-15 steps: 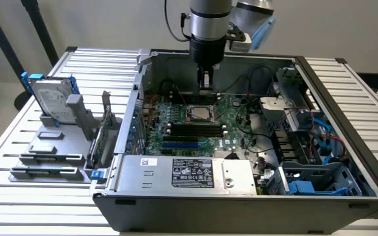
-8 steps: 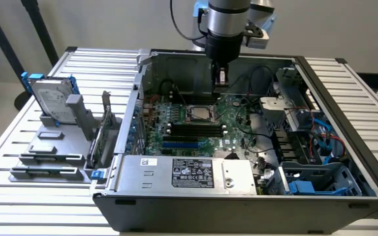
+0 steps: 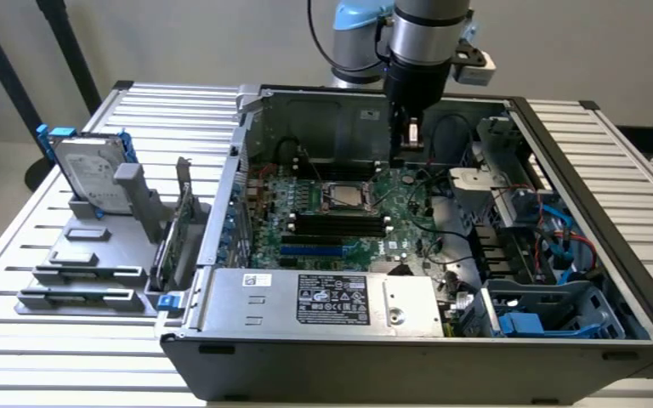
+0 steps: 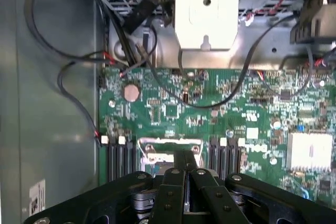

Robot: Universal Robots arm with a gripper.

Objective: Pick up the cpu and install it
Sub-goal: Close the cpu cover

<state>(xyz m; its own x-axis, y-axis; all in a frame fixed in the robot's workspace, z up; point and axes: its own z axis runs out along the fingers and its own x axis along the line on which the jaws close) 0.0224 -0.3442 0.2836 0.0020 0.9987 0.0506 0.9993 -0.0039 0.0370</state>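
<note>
— How many of each thing do you count?

— One arm with one gripper (image 4: 185, 157), one open computer case (image 3: 417, 357), one green motherboard (image 3: 400, 217) on its floor, and one cpu (image 3: 343, 197). Well away from the jaws, outside the case towards the exterior view's left, one hard drive (image 3: 82, 170) in a blue frame stands upright in one grey rack (image 3: 82, 272). One labelled metal box (image 3: 315, 297) lies nearer the camera than the jaws. Farther out on the board from them I see one round coin cell (image 4: 131, 92) and one ribbed heat sink (image 4: 310, 150).

— And the memory sticks?

— Long black ones (image 3: 338, 225) lie side by side on both sides of the cpu. I cannot count them with any certainty.

— How do the jaws stand?

— Pressed together, with nothing I can make out between them. They hang inside the case, over the board.

— Where is the cpu?

— In the socket at the middle of the board, lower than the jaw tips and a little to the exterior view's left of them. In the wrist view the socket's metal frame (image 4: 169, 142) shows just past the tips. I cannot tell whether they touch anything.

— How does it look?

— Small, flat and square. The top is silver-grey with a dull sheen. It lies level, with the bright frame around it.
</note>
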